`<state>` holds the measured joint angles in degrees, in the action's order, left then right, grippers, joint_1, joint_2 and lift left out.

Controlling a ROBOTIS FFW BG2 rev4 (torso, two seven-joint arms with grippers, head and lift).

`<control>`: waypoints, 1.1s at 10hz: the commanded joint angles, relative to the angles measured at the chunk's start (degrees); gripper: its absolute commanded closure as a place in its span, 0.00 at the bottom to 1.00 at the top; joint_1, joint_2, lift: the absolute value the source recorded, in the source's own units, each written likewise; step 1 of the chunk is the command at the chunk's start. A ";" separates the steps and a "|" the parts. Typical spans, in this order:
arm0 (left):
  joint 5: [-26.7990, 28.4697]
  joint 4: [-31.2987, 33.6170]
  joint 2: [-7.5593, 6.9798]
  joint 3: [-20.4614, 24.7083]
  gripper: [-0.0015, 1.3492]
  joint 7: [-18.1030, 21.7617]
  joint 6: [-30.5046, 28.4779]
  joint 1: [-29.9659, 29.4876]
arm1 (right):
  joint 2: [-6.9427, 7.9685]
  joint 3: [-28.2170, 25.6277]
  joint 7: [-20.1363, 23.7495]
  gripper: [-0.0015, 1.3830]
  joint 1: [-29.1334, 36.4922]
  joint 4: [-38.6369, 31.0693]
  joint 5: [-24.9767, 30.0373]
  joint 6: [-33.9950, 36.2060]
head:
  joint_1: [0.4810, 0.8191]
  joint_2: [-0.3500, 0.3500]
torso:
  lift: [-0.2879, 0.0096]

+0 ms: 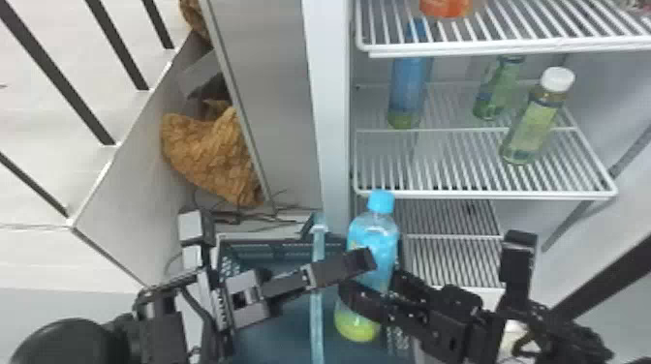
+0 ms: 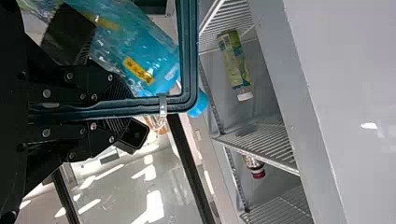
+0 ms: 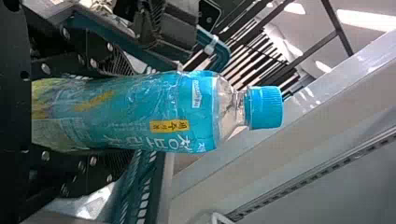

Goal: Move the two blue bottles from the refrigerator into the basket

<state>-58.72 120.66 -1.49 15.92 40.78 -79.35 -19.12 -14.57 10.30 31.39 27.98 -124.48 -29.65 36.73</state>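
A: Where's the blue bottle (image 1: 373, 237)?
B: Cap up, slightly tilted, over the basket (image 1: 276, 247). Right gripper (image 1: 369, 286) is opening to release it, fingers either side. Can't tell if the base is below the rim.
A: Left gripper (image 1: 357, 265)?
B: Clenched on the basket's handle (image 1: 317, 314), just beside the bottle.
A: Other blue bottle (image 1: 408, 89)?
B: Upright on a refrigerator shelf (image 1: 489, 195). White-capped bottle (image 1: 530, 126) and green bottle (image 1: 499, 89) share it, off to the right.

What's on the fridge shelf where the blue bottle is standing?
The blue bottle, plus a green bottle with a white cap and another green bottle farther back. The upper shelf covers part of the blue one; I can't see behind them.
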 commanded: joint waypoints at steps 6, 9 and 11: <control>-0.92 0.07 0.00 0.08 0.89 0.00 0.33 -0.14 | 1.30 -5.61 0.25 0.12 2.25 -3.27 2.80 -6.78 | 0.63 0.59 | 0.23; -0.81 0.07 0.00 0.08 0.89 0.00 0.33 -0.28 | 2.44 -11.90 -1.07 0.12 2.67 -3.13 6.57 -13.95 | 0.63 0.44 | 0.23; -0.81 -0.21 0.00 -0.04 0.89 0.00 0.33 -0.28 | 2.53 -13.15 -3.26 0.11 1.69 -1.87 8.40 -18.17 | 0.63 0.32 | 0.23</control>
<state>-59.53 120.54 -1.49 15.89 40.78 -79.03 -19.40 -12.05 -2.61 28.25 29.96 -126.83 -21.62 19.85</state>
